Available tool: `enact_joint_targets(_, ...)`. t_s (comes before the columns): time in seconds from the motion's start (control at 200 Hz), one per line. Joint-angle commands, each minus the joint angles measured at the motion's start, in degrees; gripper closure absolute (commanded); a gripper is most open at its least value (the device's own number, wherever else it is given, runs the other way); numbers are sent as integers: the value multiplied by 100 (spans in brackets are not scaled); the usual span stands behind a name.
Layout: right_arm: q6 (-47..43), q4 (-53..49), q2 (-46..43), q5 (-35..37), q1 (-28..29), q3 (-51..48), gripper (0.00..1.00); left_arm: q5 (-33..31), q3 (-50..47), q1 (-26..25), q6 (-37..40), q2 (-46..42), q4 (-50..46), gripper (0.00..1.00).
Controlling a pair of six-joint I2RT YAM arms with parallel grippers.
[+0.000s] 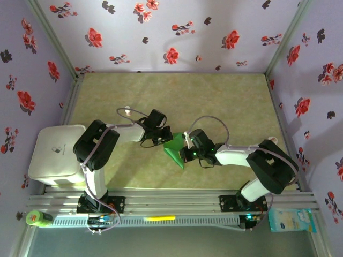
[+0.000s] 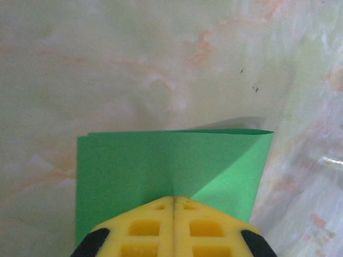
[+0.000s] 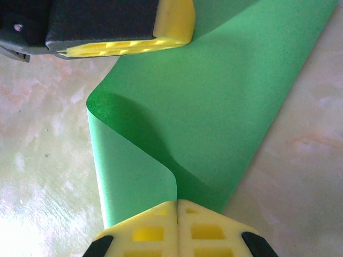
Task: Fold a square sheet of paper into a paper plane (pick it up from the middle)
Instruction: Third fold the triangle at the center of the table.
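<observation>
Bridging left pincer [image 2: 174, 203] and right pincer [image 3: 177, 206], clamped paper [image 3: 214, 107]

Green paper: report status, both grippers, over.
Left gripper shut on green paper. Right gripper shut on its opposite side. Paper part-folded, bowed between them. White box far left, apart.

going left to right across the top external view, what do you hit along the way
white box → left pincer → green paper → right pincer → blue and white packet
</observation>
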Motion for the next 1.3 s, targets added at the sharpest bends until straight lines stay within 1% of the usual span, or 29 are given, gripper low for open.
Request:
enact_joint_targets(0.0,-120,-65,45,91,-33,165,100,-9,-29,-3,107,80,-169,100)
enact_joint_targets(0.82,-60,-23,375,79,-35,163,100,-8,-13,-1,128,71,-174,100)
enact_joint_targets(0.935,-50,-22,387,104,-33,139,100,-9,149,2,273,20,-306,100)
enact_joint_targets(1.025,-43,-23,379,99,-33,122,100,-57,356,9,460,-152,-458,95)
enact_joint_targets(1.075,-26,-6,384,88,-35,104,100,-125,492,6,559,-290,-581,88)
enact_joint_targets(1.11,-12,17,387,89,-34,104,100,-168,569,11,610,-377,-663,85)
enact_joint_targets(1.195,17,24,412,92,-33,110,100,-234,641,5,581,-648,-789,82)
enact_joint_targets(1.265,42,22,414,75,-33,129,100,-239,484,-29,483,-934,-707,82)
enact_joint_targets(1.295,45,15,417,71,-33,130,100,-244,361,-48,396,-1067,-621,84)
